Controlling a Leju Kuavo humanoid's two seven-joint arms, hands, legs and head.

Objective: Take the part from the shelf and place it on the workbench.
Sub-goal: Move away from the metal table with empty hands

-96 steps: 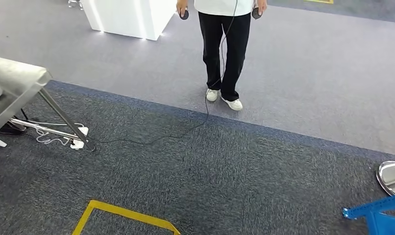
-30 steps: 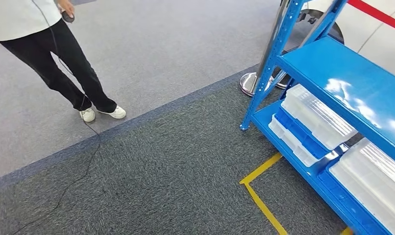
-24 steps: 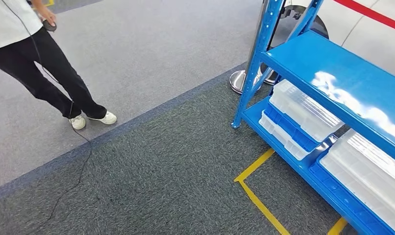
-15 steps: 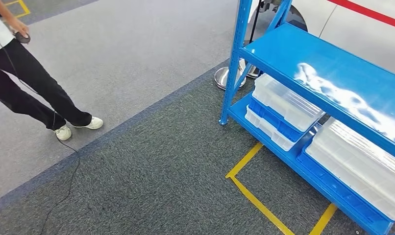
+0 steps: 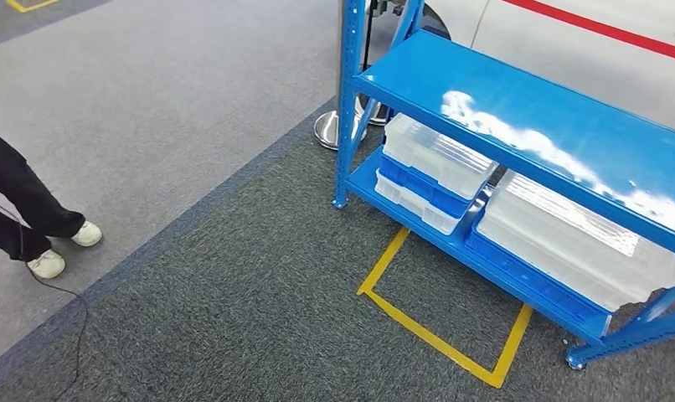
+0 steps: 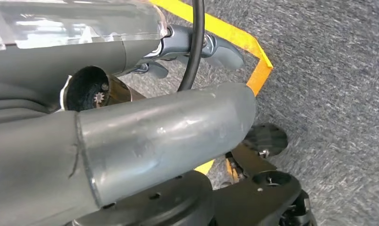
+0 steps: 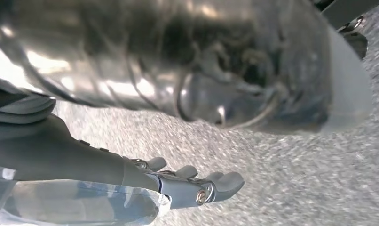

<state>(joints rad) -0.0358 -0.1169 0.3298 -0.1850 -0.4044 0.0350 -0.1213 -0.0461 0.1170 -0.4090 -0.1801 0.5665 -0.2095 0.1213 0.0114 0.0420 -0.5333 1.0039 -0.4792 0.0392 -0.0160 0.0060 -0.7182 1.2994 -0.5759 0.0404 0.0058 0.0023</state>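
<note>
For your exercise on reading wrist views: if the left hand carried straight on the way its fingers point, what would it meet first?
Probably the grey carpet by the yellow floor tape. The left hand hangs with nothing between its fingers and the floor, though depth is unclear.

The shelf (image 5: 518,109) at the upper right of the head view is blue painted metal, glossy enough to throw white glare off its top board. Under it sit clear plastic bins (image 5: 573,239), smooth and frosted, stacked on blue plastic trays (image 5: 418,180). The floor is matt, rough carpet (image 5: 234,318), dark speckled grey at the bottom, paler grey at the upper left, with smooth yellow tape (image 5: 439,339) stuck on it. A polished metal stanchion base (image 5: 326,130) shines beside the shelf post. In the wrist views the left robot hand (image 6: 178,47) and right robot hand (image 7: 187,181) look like smooth grey plastic
</note>
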